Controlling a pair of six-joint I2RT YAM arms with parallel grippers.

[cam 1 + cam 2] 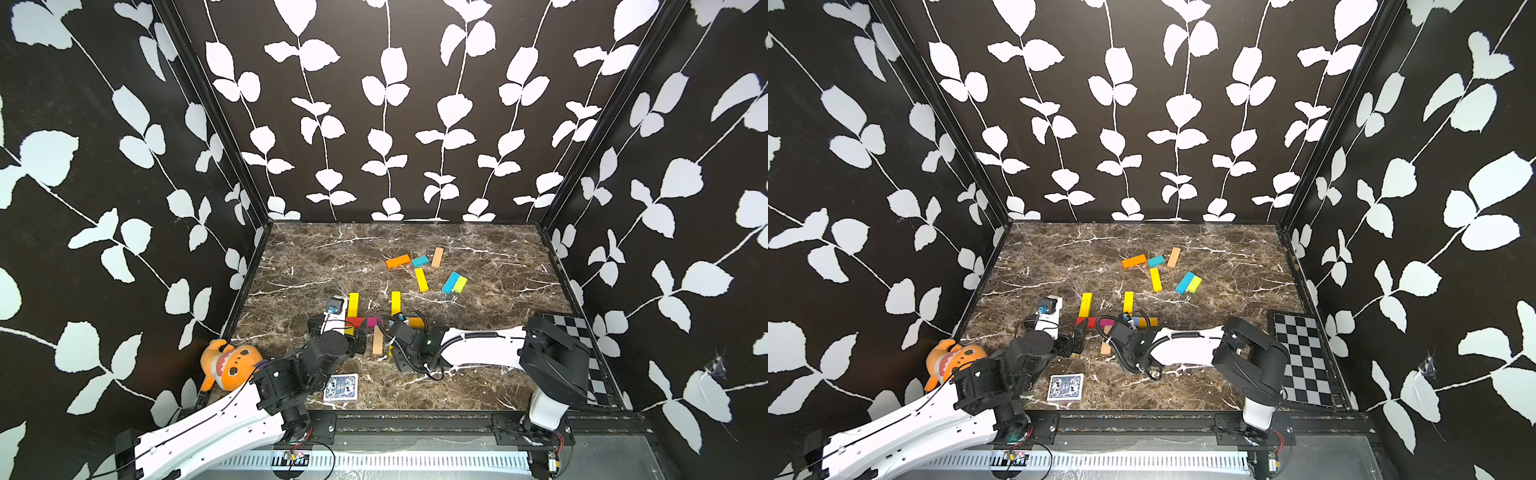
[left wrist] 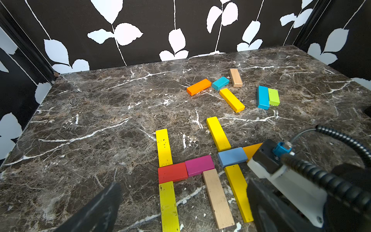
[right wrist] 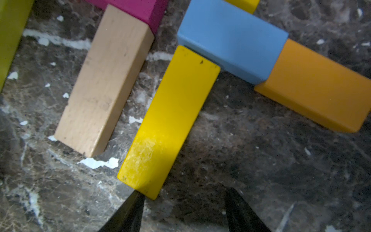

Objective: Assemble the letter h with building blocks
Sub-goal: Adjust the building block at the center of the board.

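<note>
Left gripper (image 2: 184, 185) gapes wide, empty, over the h (image 2: 172, 172) near the table's (image 2: 100, 120) front edge. Right gripper (image 3: 183, 192) stands half open, gripping nothing, one fingertip (image 3: 136, 202) at the end of a yellow bar (image 3: 170, 120) abutting the blue block (image 3: 230, 40). Loose blocks (image 1: 419, 278) lie toward the back edge

Both top views look from high above the near edge of my brown marble counter (image 1: 311, 257), facing the black leaf-patterned back wall (image 1: 415, 124); they share nearly the whole scene around the tan wooden bar (image 1: 377, 343). My left wrist camera sits low, just nearer than the bar (image 2: 217, 198), facing that wall. My right wrist camera hangs close above the bar (image 3: 104, 84), looking almost straight down. All four views share it.
</note>
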